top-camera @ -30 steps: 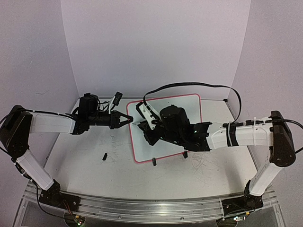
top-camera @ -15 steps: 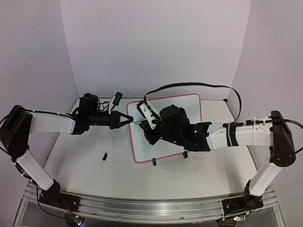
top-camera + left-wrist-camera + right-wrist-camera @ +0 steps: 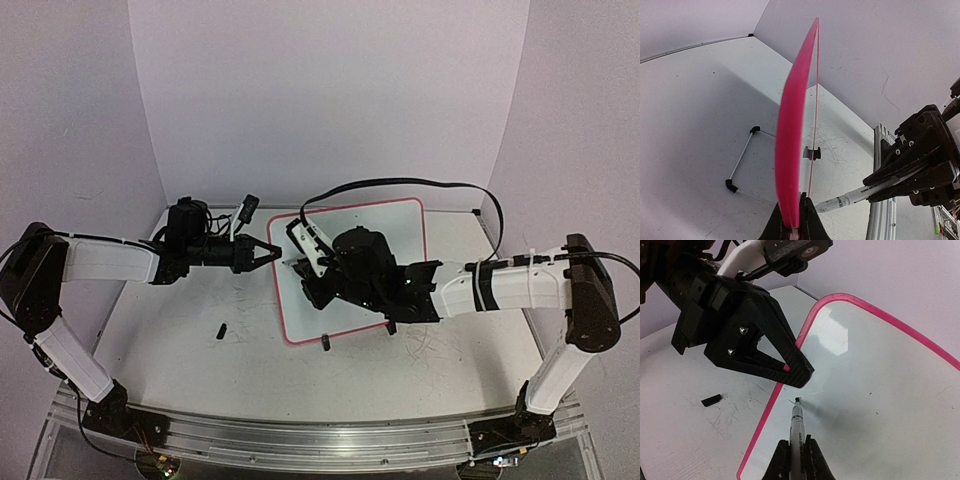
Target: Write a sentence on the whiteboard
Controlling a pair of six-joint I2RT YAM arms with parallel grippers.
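While left claw (image 3: 794, 212) pinches whiteboard (image 3: 790, 125), right claw (image 3: 796, 446) grips marker (image 3: 797, 422).

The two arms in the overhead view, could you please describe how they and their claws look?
Both the left arm and right arm have white link shells with black joints. The left claw and right claw are black, with tapering fingers. A black cable loops from the right arm's wrist.
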